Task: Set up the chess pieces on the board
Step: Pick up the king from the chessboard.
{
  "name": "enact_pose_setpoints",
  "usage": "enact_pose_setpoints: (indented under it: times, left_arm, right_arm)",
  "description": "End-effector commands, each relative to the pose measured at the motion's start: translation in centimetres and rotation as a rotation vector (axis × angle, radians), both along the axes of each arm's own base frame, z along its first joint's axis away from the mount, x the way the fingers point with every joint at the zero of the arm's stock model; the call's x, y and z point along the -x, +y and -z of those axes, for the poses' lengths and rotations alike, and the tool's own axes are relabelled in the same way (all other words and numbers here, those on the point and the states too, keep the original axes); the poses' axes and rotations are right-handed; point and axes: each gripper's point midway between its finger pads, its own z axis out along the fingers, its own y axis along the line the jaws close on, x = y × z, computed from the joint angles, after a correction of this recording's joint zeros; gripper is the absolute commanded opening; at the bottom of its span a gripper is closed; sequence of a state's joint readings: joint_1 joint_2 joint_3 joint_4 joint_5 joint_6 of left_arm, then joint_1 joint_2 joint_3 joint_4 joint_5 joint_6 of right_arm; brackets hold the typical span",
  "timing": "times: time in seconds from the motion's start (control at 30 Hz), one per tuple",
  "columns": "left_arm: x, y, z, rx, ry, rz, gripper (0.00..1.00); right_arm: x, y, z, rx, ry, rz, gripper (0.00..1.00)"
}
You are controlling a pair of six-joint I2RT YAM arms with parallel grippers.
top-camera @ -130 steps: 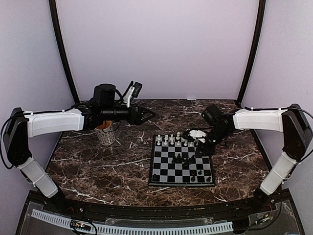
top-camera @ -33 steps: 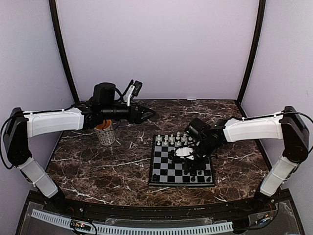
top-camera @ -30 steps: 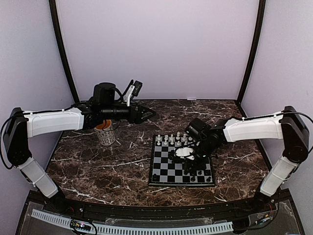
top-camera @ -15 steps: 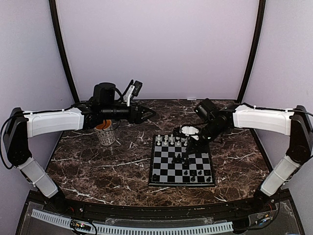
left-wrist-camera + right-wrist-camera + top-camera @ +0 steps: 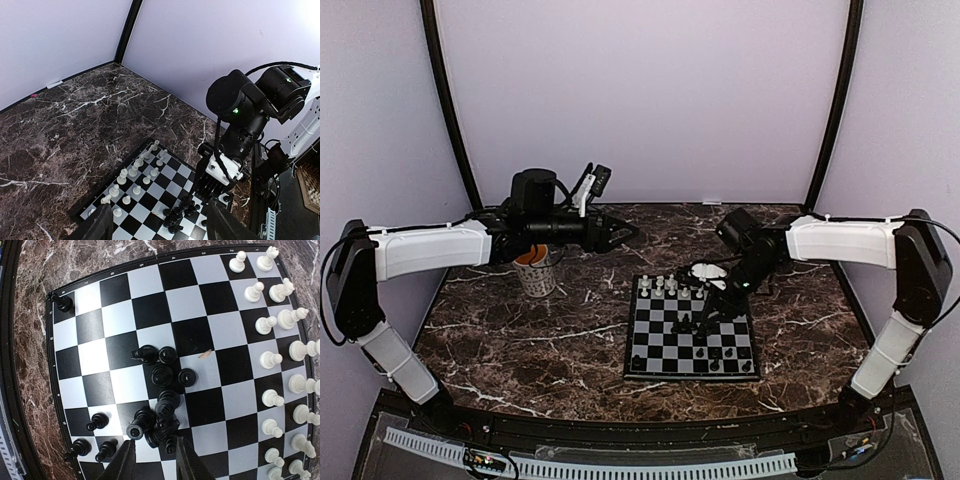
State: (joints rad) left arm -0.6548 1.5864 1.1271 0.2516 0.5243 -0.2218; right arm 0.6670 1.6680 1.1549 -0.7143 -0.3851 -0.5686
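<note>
Two rows of white chess pieces (image 5: 264,325) line the board's (image 5: 650,345) far edge. Black chess pieces (image 5: 162,410) mostly cluster mid-board, unsorted. The right gripper (image 5: 154,460) hovers there, slightly parted and empty; the left gripper (image 5: 157,227) hangs spread, left of the board.

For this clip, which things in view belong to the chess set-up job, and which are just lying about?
Part of the job:
- board
- white chess pieces, lined along its far edge
- black chess pieces, mostly heaped mid-board
- right gripper, above that heap

Just lying about:
- white basket, well left of the board
</note>
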Motion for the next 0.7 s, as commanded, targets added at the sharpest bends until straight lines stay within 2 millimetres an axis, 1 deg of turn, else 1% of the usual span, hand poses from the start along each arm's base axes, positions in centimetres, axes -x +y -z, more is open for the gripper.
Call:
enact_pose_setpoints:
  times: [0.0, 0.1, 0.27, 0.4, 0.67]
  left_arm:
    - [0.5, -0.1, -2.6, 0.033, -0.043, 0.020, 0.65]
    - [0.5, -0.1, -2.6, 0.033, -0.046, 0.019, 0.66]
    - [0.6, -0.1, -2.6, 0.032, -0.045, 0.020, 0.66]
    - [0.5, -0.1, -2.7, 0.035, -0.046, 0.020, 0.65]
    - [0.6, -0.1, -2.7, 0.034, -0.044, 0.022, 0.66]
  right_arm:
    - [1.4, 0.5, 1.0, 0.011, 0.057, -0.040, 0.31]
    - [1.5, 0.8, 1.5, 0.027, 0.059, -0.047, 0.31]
    - [1.1, 1.0, 2.0, 0.053, 0.041, -0.037, 0.31]
    - [0.9, 1.2, 2.1, 0.055, 0.032, -0.033, 0.26]
    - [1.2, 1.8, 1.4, 0.035, 0.020, -0.046, 0.16]
